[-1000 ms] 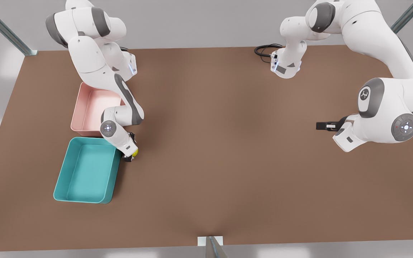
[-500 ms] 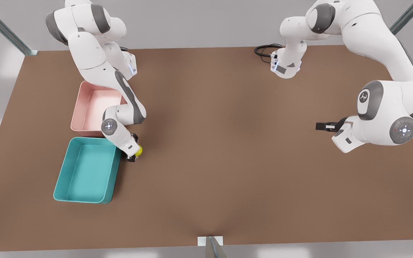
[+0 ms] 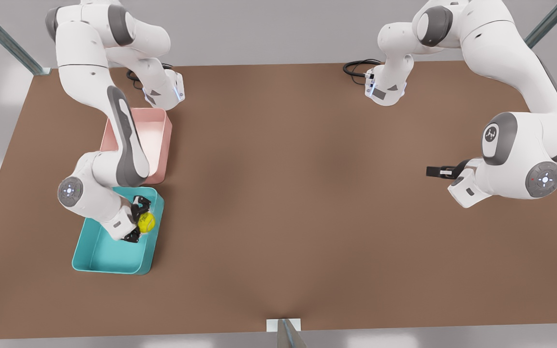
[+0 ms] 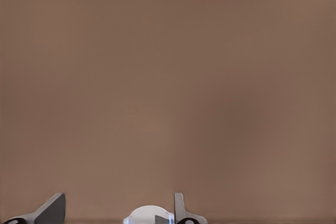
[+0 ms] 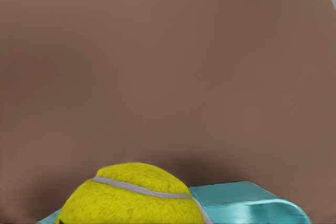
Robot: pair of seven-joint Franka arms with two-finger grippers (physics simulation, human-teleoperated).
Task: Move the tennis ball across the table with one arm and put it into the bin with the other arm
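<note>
Brown table [image 3: 307, 217] plain. Your right gripper [image 3: 138, 220] held tennis ball [image 3: 146, 222] pinched above bin [image 3: 95, 251], near wall; early release risked bounce-out. Left gripper [image 3: 432, 170] waited; jaw state unclear.

No words, numbers or brand names could be read anywhere; the yellow-green fuzzy tennis ball [image 5: 131, 198] carried just a plain white seam, no lettering.
</note>
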